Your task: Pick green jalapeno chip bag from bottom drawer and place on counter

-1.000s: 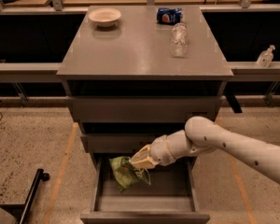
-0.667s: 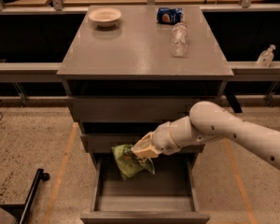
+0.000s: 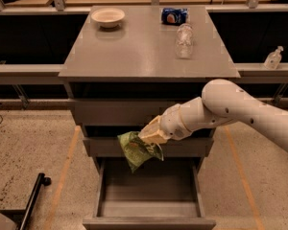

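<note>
My gripper [image 3: 145, 139] is shut on the green jalapeno chip bag [image 3: 137, 150], a crinkled light-green bag that hangs from it in front of the middle drawer. The bag is clear above the bottom drawer [image 3: 149, 195], which is pulled open and looks empty inside. My white arm comes in from the right. The counter [image 3: 139, 51] is the flat grey top of the cabinet, above and behind the gripper.
On the counter stand a pale bowl [image 3: 108, 17] at the back left, a blue crushed can [image 3: 174, 16] at the back, and a clear plastic bottle [image 3: 184, 40] lying at the right. Another bottle [image 3: 272, 58] sits on a ledge at the right.
My gripper has lifted the chip bag up out of the bottom drawer, from inside the tray to the height of the middle drawer front.
</note>
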Available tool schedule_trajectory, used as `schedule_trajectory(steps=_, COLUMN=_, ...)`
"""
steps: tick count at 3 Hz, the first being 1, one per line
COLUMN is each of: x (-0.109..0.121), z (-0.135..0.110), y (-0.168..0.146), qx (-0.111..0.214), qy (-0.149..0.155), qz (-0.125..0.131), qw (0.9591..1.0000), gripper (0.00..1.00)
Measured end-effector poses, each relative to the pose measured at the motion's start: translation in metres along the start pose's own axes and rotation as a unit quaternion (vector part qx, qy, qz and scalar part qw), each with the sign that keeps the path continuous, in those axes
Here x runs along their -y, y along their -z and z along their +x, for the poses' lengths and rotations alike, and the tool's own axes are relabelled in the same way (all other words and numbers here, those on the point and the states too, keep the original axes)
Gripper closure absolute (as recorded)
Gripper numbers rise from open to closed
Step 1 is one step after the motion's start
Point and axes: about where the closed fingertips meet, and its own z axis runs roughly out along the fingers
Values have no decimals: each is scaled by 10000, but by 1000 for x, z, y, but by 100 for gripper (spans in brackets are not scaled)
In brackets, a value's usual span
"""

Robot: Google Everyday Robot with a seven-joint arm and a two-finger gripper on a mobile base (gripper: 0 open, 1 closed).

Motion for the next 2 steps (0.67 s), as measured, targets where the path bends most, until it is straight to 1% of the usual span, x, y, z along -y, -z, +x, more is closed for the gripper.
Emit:
schedule_trajectory(steps=1, x=4, z=-7, y=15, qx=76, qy=3, qz=334, qw=9994, gripper=100)
schedule_trajectory(steps=2, x=9, z=-47, y=43, qx=152, qy=512, qz=642, qw=9965, gripper=100)
